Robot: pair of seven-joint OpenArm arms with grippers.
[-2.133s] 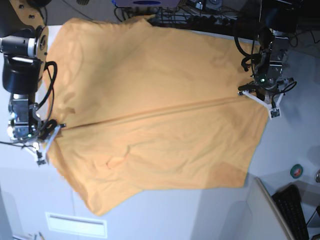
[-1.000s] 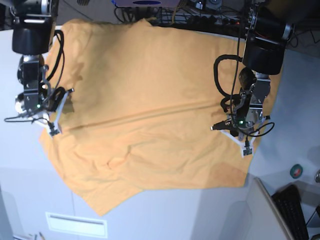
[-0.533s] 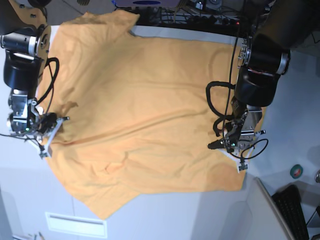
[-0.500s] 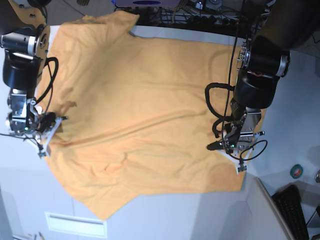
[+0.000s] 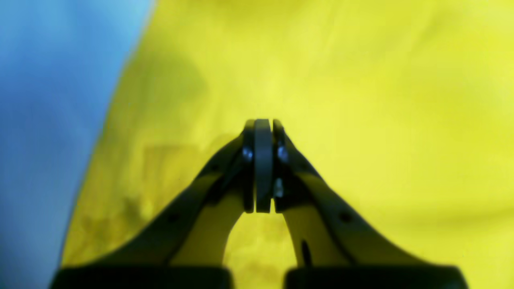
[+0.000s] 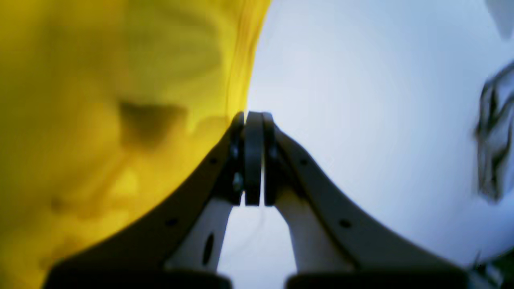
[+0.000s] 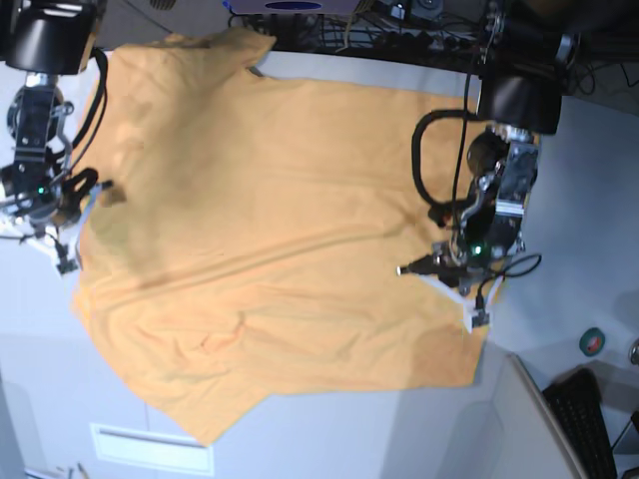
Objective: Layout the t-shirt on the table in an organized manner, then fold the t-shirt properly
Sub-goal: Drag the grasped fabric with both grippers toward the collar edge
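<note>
The orange-yellow t-shirt (image 7: 270, 220) lies spread over the white table (image 7: 584, 200), with its near hem lying short of the front edge. My left gripper (image 7: 476, 320) is shut at the shirt's right edge. In the left wrist view its jaws (image 5: 263, 122) are pressed together with yellow cloth (image 5: 361, 100) all around the tips. My right gripper (image 7: 63, 262) is shut at the shirt's left edge. In the right wrist view its tips (image 6: 253, 114) meet the cloth's border (image 6: 100, 120), with bare table (image 6: 361, 100) beside it.
A black keyboard (image 7: 589, 419) and a green tape roll (image 7: 592, 342) sit at the right front. Cables and equipment (image 7: 399, 30) line the table's back edge. A dark cable (image 6: 494, 132) shows at the right of the right wrist view.
Both arms have moved toward the back of the table. The shirt's left edge has gone with the right gripper, further left and back, and the cloth has shifted.
</note>
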